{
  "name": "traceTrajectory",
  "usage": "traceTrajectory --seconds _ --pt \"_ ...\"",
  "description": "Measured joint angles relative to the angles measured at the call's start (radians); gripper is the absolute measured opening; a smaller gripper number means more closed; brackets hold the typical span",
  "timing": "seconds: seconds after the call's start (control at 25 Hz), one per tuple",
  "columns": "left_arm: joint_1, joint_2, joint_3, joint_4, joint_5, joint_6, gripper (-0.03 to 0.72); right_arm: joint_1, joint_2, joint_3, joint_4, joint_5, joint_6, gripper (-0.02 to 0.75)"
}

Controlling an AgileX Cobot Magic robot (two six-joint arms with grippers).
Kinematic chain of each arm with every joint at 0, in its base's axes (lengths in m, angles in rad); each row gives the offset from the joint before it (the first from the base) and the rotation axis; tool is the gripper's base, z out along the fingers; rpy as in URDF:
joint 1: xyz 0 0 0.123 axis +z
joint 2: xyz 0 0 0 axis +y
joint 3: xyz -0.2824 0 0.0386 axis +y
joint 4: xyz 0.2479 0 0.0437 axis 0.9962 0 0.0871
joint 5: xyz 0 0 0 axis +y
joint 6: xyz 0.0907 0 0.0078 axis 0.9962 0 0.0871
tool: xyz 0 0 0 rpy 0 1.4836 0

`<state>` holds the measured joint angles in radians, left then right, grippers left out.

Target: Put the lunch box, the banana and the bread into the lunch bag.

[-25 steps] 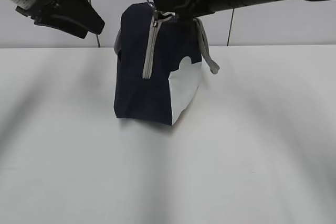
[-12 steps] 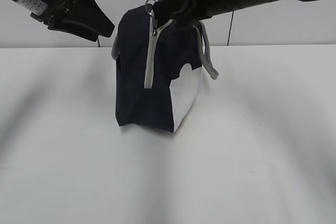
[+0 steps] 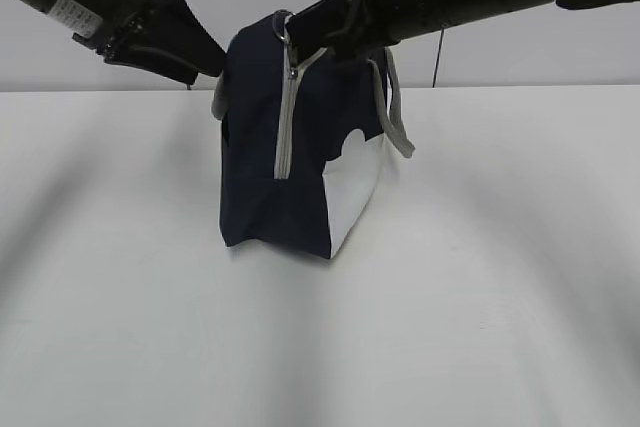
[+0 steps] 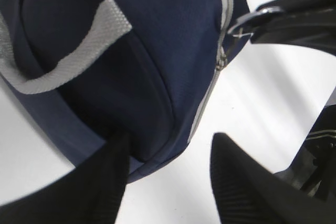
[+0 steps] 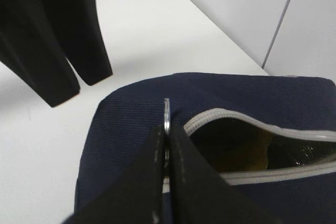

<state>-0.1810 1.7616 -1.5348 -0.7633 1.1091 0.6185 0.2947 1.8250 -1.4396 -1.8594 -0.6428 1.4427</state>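
The navy lunch bag (image 3: 290, 167) with a white side panel hangs from my right gripper over the white table. My right gripper (image 3: 300, 35) is shut on the zipper's ring pull (image 5: 166, 111) at the bag's top. The zipper (image 5: 252, 116) is partly open. Inside the gap lies something golden-brown (image 5: 257, 150); I cannot tell whether it is the bread or the banana. The lunch box is not plainly visible. My left gripper (image 4: 172, 139) is open and empty, close above the bag's upper left corner (image 3: 232, 47). One of its fingers (image 4: 102, 179) overlaps the bag's edge.
The white table (image 3: 460, 307) spreads below the bag on all sides. A grey strap handle (image 3: 395, 107) hangs down the bag's right side and another (image 4: 68, 61) lies across its top. A pale wall (image 3: 500, 57) stands behind.
My left gripper has moved right and down toward the bag's top corner. My right gripper has drawn the ring pull slightly down, and the bag's top has shifted a little with it.
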Motion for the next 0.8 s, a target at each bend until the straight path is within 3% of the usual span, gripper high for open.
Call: traceTrajectory --seconds 0.52,0.8 --pt "-0.002 0.085 0.0 -0.099 -0.003 0.108 0.361 0.0 -0.038 0.0 -0.018 -0.017 0.002 -0.016" --pt "-0.018 0.101 0.0 -0.12 -0.006 0.118 0.295 0.0 -0.038 0.0 -0.018 -0.019 0.003 -0.016"
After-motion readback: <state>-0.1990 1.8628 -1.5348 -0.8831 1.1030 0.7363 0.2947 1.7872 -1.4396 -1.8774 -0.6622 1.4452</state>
